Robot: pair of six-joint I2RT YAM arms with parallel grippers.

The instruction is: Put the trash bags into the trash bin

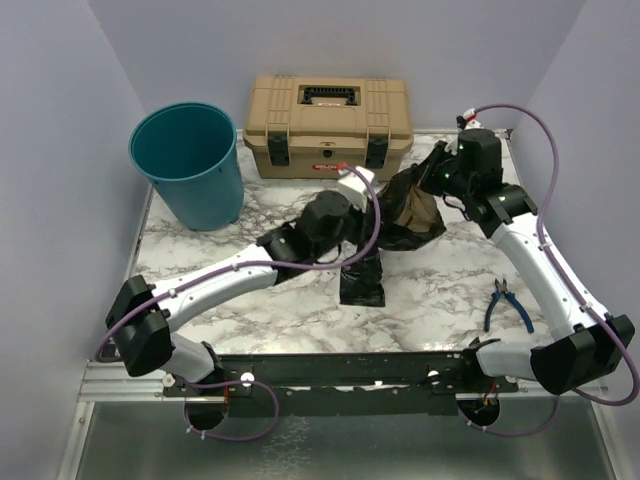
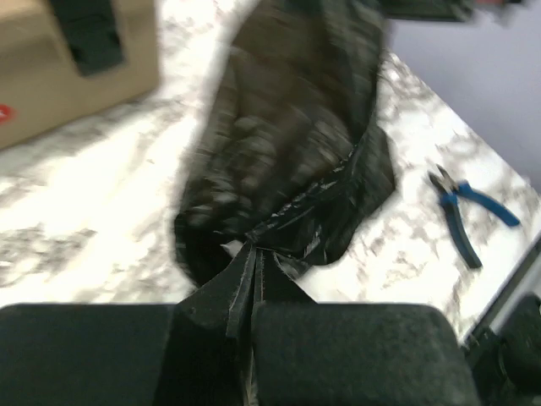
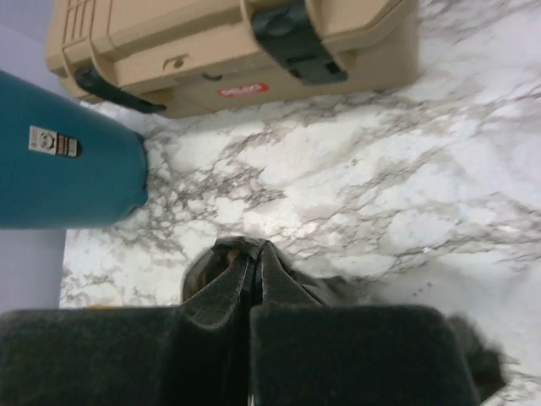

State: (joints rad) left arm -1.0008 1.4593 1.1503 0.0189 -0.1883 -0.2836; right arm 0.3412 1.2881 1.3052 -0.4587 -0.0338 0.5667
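**One Black Bag Pinched at Two Points, One Bin Standing Apart**

Counted from the top view: one trash bin point(image 1: 195, 190), one tan toolbox point(image 1: 328, 125), one pair of blue-handled pliers point(image 1: 510, 305), two arms, and one dark mass of film, the trash bag point(image 1: 362, 280). Whether that mass is a single bag or several bunched together cannot be told.

The bag is held up above the marble table point(image 1: 450, 290), right of centre. Its long axis runs diagonally, from a flat flap over the near middle of the table up toward the far right corner, in front of the toolbox's right end. It is crumpled and glossy along its whole length.

The left gripper point(image 2: 252, 309) has its fingers pressed together on a pleated fold of the film, the rest of the bag stretching away from it. The right gripper point(image 3: 250, 313) pinches another fold at the far right end, jaws likewise closed on the plastic.

The bin stands upright at the far left, mouth open to the ceiling, just beside the toolbox and well apart from the bag. The pliers lie near the right arm, handles toward the near edge.
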